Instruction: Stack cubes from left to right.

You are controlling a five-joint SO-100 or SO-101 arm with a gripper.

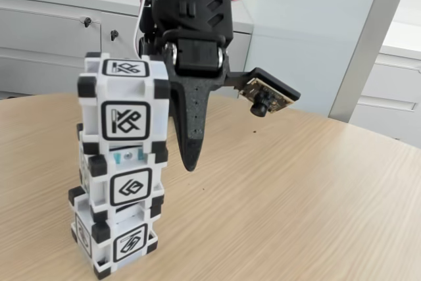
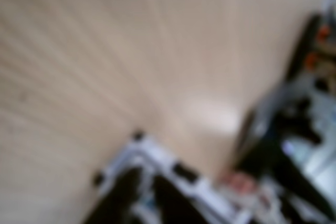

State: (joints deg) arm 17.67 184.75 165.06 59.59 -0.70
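Three white cubes with black corner blocks stand as one tower at the left of the fixed view: the top cube [image 1: 125, 106], the middle cube [image 1: 128, 185] and the bottom cube [image 1: 122, 241]. The tower leans slightly and the cubes sit a little offset. My gripper [image 1: 184, 162] hangs just behind and to the right of the top cube. One black finger [image 1: 187, 123] points straight down, and the other is hidden behind the cube. In the blurred wrist view a cube [image 2: 157, 158] lies under two dark fingers [image 2: 123, 195].
The wooden table [image 1: 296, 189] stretches to the right of the tower. White cabinets [image 1: 52, 31] and a pale wall panel stand behind the arm. The wrist camera [image 1: 266, 97] juts out to the right of the gripper.
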